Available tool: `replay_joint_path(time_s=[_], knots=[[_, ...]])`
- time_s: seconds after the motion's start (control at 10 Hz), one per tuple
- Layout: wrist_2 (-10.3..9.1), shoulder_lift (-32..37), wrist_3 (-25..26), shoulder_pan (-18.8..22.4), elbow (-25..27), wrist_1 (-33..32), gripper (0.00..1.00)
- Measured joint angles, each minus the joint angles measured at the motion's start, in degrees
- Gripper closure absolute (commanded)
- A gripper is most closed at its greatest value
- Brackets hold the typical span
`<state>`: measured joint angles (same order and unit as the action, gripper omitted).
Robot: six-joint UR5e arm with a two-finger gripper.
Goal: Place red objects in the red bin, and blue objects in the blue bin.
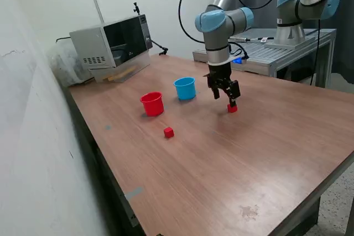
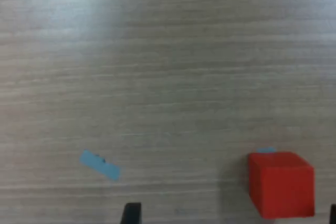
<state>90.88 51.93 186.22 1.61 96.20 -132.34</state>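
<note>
One red cube (image 1: pixel 232 108) (image 2: pixel 281 184) lies on the wooden table, right of the cups in the exterior view. My gripper (image 1: pixel 229 99) (image 2: pixel 232 216) is low over it and open; the wrist view shows the cube between the two dark fingertips (image 2: pixel 131 213), nearer one of them and not squeezed. A second red cube (image 1: pixel 168 132) sits alone nearer the table's front. The red bin (image 1: pixel 152 104) and the blue bin (image 1: pixel 185 88) stand upright side by side behind it. Blue objects are in view.
A microwave (image 1: pixel 113 45) stands at the table's back corner on the exterior view's left. A second arm (image 1: pixel 301 9) rises from a metal bench (image 1: pixel 276 53) behind. A strip of blue tape (image 2: pixel 100 164) is stuck on the wood near the gripper.
</note>
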Motion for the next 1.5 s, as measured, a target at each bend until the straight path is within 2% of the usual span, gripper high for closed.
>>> replay_joint_path(time_s=[0.1,0.5,0.6,1.5], knots=[[0.0,0.0,0.0,-0.2,0.0,0.0,1.0],[0.0,0.0,-0.1,-0.2,0.4,-0.2,1.0],[0.0,0.0,-0.2,0.0,0.5,-0.1,0.0],[0.11,0.1,-0.6,0.5,0.7,0.2,0.0]])
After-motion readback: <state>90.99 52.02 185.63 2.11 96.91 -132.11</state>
